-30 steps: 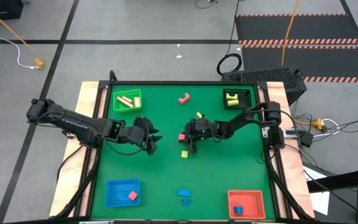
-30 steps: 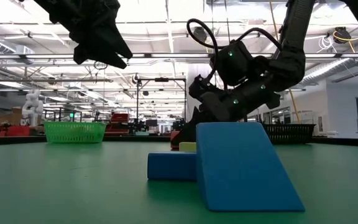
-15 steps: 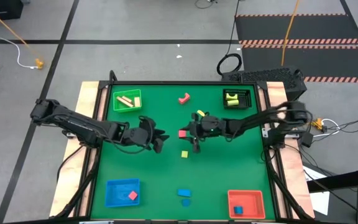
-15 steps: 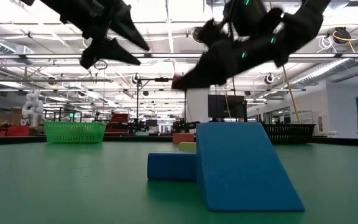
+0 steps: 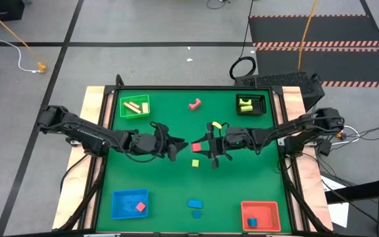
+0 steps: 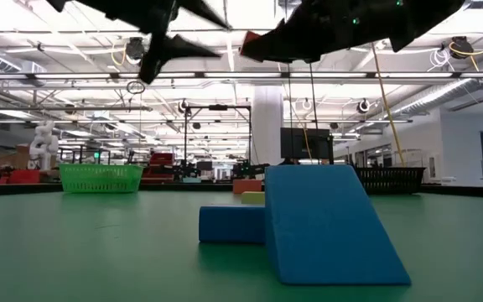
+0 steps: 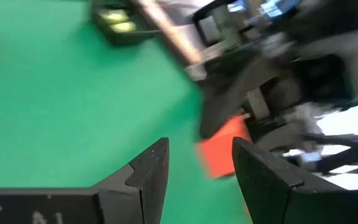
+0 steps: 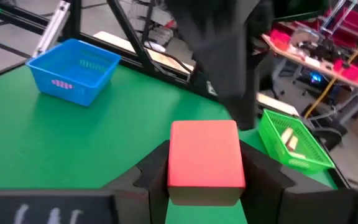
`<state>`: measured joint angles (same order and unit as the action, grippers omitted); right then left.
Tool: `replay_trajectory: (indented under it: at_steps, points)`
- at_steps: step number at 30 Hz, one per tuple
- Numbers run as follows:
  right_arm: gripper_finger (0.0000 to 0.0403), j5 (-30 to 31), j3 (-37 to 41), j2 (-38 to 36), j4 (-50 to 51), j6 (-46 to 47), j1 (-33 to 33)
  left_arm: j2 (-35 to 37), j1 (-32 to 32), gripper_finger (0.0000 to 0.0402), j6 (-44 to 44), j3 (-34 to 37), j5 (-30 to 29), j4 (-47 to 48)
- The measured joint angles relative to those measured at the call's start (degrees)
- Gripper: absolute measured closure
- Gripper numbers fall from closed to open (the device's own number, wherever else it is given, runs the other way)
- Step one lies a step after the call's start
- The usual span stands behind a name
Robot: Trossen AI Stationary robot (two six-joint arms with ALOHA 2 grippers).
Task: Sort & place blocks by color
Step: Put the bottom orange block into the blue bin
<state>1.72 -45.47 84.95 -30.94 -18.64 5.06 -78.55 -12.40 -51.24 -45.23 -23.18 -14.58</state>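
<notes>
From above, the two arms meet nose to nose over the middle of the green table [image 5: 242, 178]: the right gripper [image 5: 201, 146] holds a red block [image 5: 195, 146] out toward the left gripper [image 5: 178, 149], a pose that reads as a hand-over, probably because the pieces must cross the table to reach the correct tray. Other blocks lie loose: a yellow block [image 5: 195, 163] just near of the grippers, a pink block [image 5: 195, 104] at the far edge, two blue blocks [image 5: 195, 208] near the front. A green tray [image 5: 135, 106] sits far left, a black tray [image 5: 252, 104] far right, a blue tray [image 5: 129, 203] near left, a red tray [image 5: 260, 215] near right. The low view shows both arms high above the surface, with a blue wedge [image 6: 329, 222] and blue bar [image 6: 230, 224] close to the lens. In the left wrist view its fingers [image 7: 148, 171] are spread apart with nothing between them, the red block [image 7: 222, 147] just beyond. The right wrist view shows its two fingers [image 8: 151, 167] clamped on either side of the red block [image 8: 205, 155].
</notes>
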Motion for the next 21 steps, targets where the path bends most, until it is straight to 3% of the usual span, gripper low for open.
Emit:
replay_trajectory:
  at_steps: [6, 15, 21]
  points:
    - [0.0279, 0.0, 0.0, 0.0, -0.2, -0.5, 0.3, -4.4, -0.1, 0.0216, 0.1, -0.1, 5.2, -7.4]
    - [0.0271, 0.2, 0.0, 0.0, -0.2, -0.6, 0.3, -5.4, 0.3, 0.0160, -1.7, 0.0, 5.2, -9.7]
    - [0.0276, 0.3, 0.0, 0.0, -0.9, -0.5, 0.2, -5.4, 0.3, 0.0149, -1.4, 0.0, 5.2, -10.0]
